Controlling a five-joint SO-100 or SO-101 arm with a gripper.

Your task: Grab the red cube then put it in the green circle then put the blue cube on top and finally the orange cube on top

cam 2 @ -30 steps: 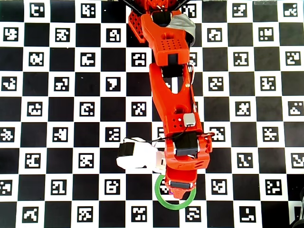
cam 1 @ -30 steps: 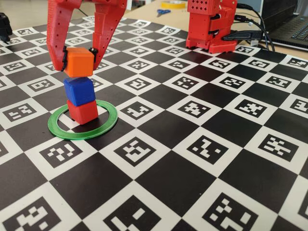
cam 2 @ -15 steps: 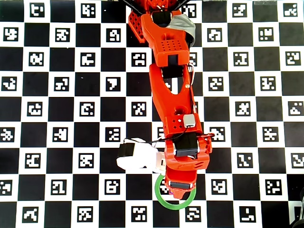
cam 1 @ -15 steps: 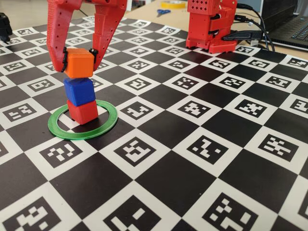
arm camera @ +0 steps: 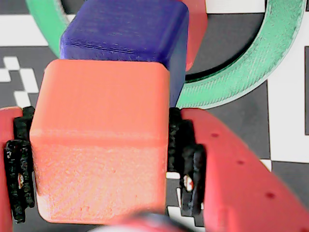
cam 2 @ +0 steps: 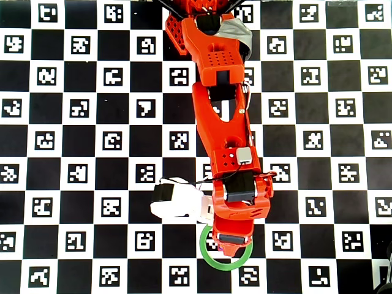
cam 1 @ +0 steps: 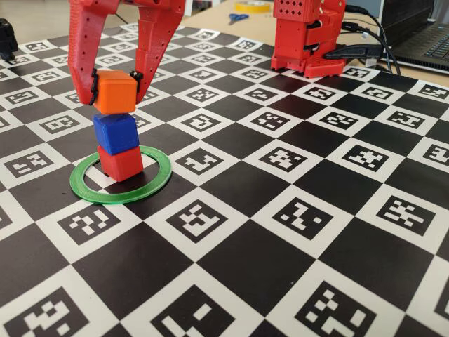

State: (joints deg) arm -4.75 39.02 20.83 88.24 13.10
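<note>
Fixed view is showing a stack nearly complete: the red cube (cam 1: 120, 161) is sitting inside the green circle (cam 1: 120, 180) on the checkered marker board (cam 1: 295, 210), and the blue cube (cam 1: 116, 132) is resting on top of it, turned slightly against it. So two of the three placements are looking done. The orange cube (cam 1: 116, 91) is being held by the gripper (cam 1: 114, 83) directly over the blue one — its lower face is meeting, or all but meeting, the blue top, and I cannot tell for sure whether it is bearing weight yet.

The wrist view is making the grip plain: the jaws are clamped on the orange cube's two sides, black pads (arm camera: 186, 159) pressing against it, with the blue cube and a sliver of red just beyond and the green ring curving around them. In the overhead view the arm is covering the stack, leaving only part of the ring showing.

What is remaining, by my reading, is the release and a clean retreat without nudging the tower.

Compared with a second ago, the orange cube is sitting a shade lower over the blue one; the stack and ring are lying unchanged.
</note>
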